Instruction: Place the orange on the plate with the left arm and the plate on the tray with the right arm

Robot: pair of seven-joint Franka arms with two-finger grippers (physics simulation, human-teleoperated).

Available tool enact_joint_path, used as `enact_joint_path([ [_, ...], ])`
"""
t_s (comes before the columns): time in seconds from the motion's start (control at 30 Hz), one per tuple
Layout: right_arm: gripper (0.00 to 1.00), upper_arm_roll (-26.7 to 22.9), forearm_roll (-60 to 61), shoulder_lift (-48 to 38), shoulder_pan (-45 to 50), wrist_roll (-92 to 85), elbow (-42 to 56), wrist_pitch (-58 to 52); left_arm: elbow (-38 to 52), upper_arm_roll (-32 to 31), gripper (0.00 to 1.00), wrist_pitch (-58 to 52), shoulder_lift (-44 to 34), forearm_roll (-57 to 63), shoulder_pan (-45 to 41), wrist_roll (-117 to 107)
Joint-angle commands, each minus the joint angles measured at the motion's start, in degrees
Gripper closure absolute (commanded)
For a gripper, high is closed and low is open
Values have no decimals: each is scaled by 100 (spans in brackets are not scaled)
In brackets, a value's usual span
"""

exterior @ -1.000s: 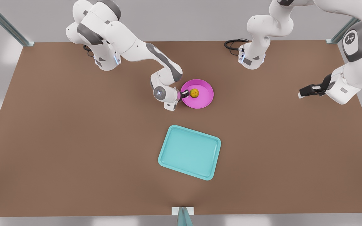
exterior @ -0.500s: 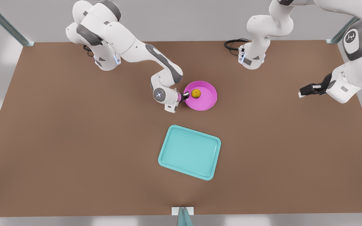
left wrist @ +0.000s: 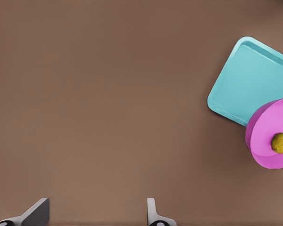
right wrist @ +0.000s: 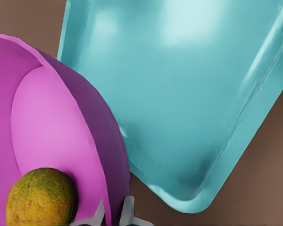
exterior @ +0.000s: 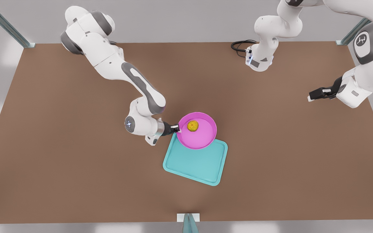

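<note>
Covering the whole workspace, a bare brown tabletop [exterior: 60, 145] meets a pale grey wall at its far edge, with metal posts [exterior: 6, 25] at the corners. The right gripper [exterior: 177, 129] pinches the pink plate's [exterior: 202, 137] rim — orange [exterior: 192, 126] inside — above the teal tray's [exterior: 202, 165] far edge. The left gripper [exterior: 310, 96] waits over the front view's right side, fingers [left wrist: 152, 211] spread apart.
</note>
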Motion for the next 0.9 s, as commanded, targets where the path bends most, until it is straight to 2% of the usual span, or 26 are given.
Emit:
enact_joint_path([
  [0.0, 79, -9, -31, 443, -45, 458, 658, -236, 3, -6, 0, 257, 56, -16, -2, 40],
  [0.1, 79, -26, -83, 1129, -27, 502, 1519, -227, 3, -6, 0, 372, 126, 2, -10, 22],
  [0.13, 79, -211, -92, 1243, 17, 502, 1695, -227, 3, -6, 0, 355, 126, 2, -10, 66],
  [0.3, 79, -545, -180, 1489, 17, 485, 1968, -245, -6, -6, 0, 346, 135, -7, -2, 57],
  [0.67, 79, -536, -119, 1525, 34, 511, 2038, -455, -6, 12, 0, 372, 196, 2, 7, 48],
  [0.7, 0, -536, -119, 1525, 34, 502, 2038, -455, -6, 12, 0, 372, 205, 2, 7, 57],
  [0.87, 0, -475, -75, 1455, 34, 722, 2047, -569, -6, 3, 0, 346, 179, 2, -2, 13],
])
